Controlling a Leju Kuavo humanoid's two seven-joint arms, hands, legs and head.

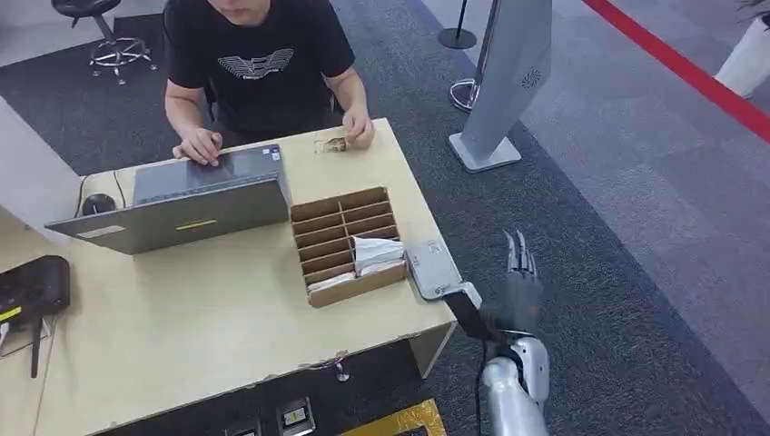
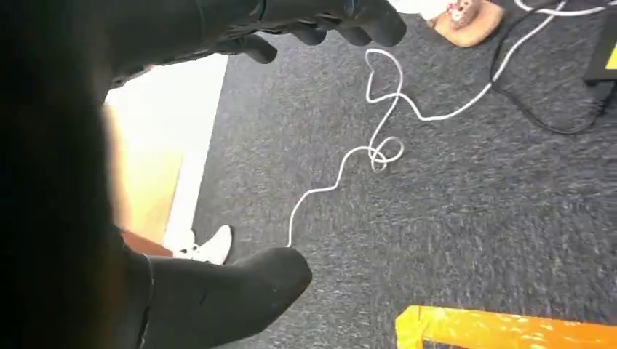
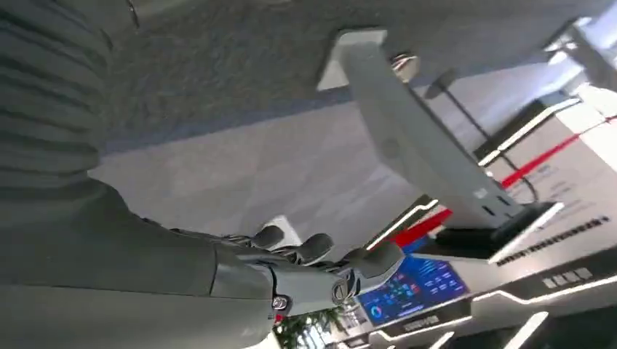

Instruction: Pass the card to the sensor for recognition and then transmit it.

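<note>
Head view: right hand (image 1: 519,289) sits lower right of frame, just off the bench (image 1: 209,318) right edge, fingers straight and pointing up-frame. A dark flat wrist camera mount shows at its palm side. The mount sits right below the grey sensor (image 1: 432,267), which lies flat on the bench's right edge, beside the brown divided box (image 1: 348,243) at frame centre. White packets fill the box's lower right slots. Laptop (image 1: 186,200) upper left of the box; a person (image 1: 259,64) seated at frame top, one hand on the laptop, the other on the bench. Left wrist view: left hand (image 2: 218,160) hangs over grey carpet, thumb and fingers well apart, holding nothing; white cable (image 2: 378,138) loops on the floor.
</note>
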